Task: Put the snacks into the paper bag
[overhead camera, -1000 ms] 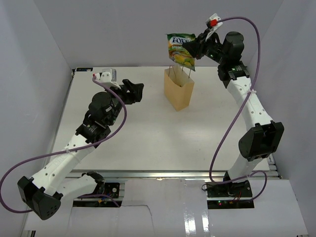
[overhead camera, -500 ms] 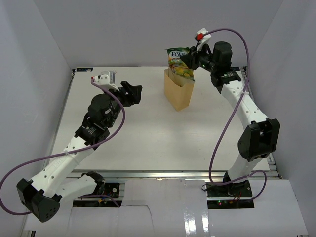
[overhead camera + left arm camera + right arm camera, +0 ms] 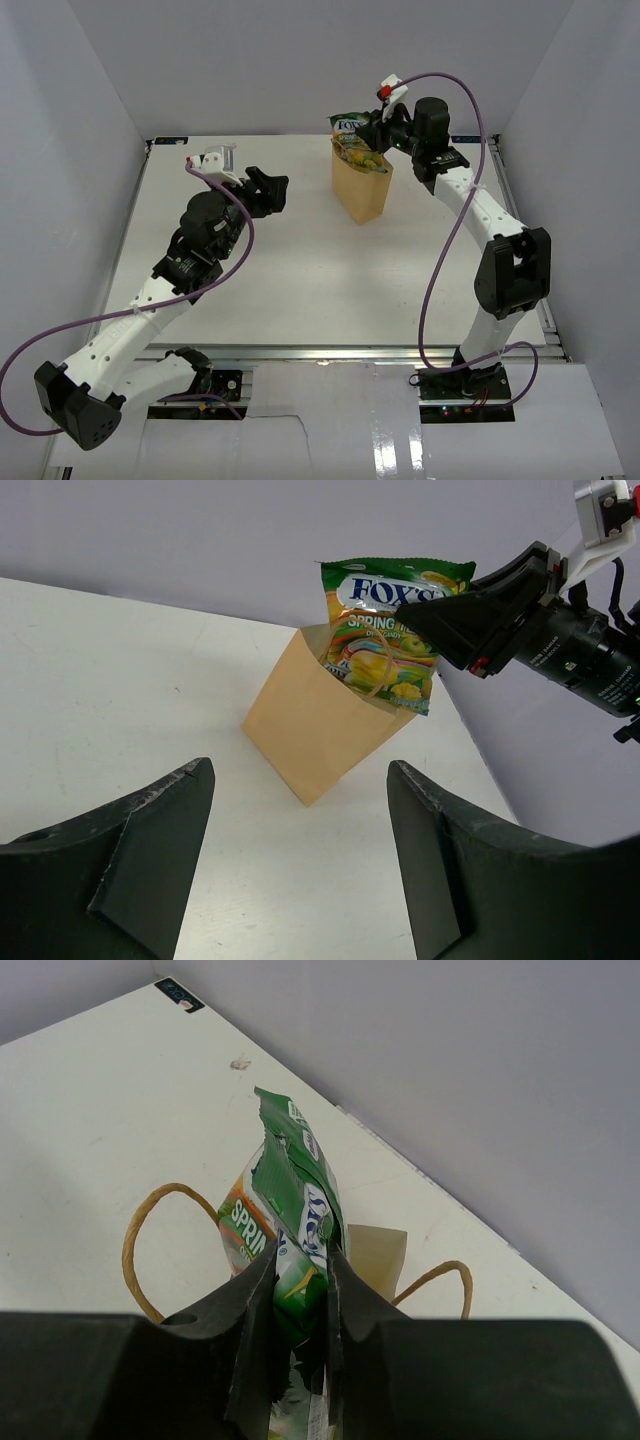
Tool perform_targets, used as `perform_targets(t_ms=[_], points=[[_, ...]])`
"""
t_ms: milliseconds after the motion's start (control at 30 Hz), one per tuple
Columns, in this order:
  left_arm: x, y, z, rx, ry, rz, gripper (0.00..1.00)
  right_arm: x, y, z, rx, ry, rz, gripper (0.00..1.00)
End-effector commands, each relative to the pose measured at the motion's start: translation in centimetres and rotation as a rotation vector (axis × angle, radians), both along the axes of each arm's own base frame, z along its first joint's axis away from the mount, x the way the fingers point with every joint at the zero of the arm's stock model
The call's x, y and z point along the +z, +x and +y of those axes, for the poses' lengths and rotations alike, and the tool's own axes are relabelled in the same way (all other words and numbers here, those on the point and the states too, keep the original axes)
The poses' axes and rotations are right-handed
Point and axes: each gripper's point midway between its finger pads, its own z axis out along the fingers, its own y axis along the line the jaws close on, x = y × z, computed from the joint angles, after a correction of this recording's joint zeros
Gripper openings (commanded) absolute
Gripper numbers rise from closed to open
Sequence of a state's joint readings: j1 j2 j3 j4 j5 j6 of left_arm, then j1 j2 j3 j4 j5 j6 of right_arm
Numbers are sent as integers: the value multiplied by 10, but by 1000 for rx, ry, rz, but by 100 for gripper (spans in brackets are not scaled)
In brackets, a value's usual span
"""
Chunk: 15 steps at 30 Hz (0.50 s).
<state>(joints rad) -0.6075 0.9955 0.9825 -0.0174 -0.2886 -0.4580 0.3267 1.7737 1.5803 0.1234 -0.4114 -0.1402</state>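
A tan paper bag (image 3: 361, 190) stands upright at the back middle of the table; it also shows in the left wrist view (image 3: 318, 720). My right gripper (image 3: 374, 132) is shut on a green-and-white snack packet (image 3: 352, 136), whose lower part is inside the bag's mouth. In the right wrist view the fingers (image 3: 255, 1300) pinch the packet (image 3: 295, 1190) between the bag's two loop handles (image 3: 140, 1235). The left wrist view shows the packet (image 3: 388, 630) sticking out of the bag. My left gripper (image 3: 275, 187) is open and empty, to the left of the bag.
White walls close in the table on the left, back and right. A small black label (image 3: 180, 994) lies at the table's far corner. A purple cable (image 3: 452, 240) hangs beside the right arm.
My right gripper has moved left and down with the packet, bringing its lower part into the bag's mouth. The left arm has barely moved.
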Motion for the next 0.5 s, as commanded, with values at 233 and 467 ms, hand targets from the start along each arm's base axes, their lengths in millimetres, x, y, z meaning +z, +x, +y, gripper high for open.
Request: perform_targets(t_ms=[233, 467], points=[[-1, -2, 1, -3, -14, 7, 80, 58, 4, 16, 116, 26, -237, 8], [-3, -2, 2, 0, -18, 14, 80, 60, 2, 25, 187, 11, -275, 8]])
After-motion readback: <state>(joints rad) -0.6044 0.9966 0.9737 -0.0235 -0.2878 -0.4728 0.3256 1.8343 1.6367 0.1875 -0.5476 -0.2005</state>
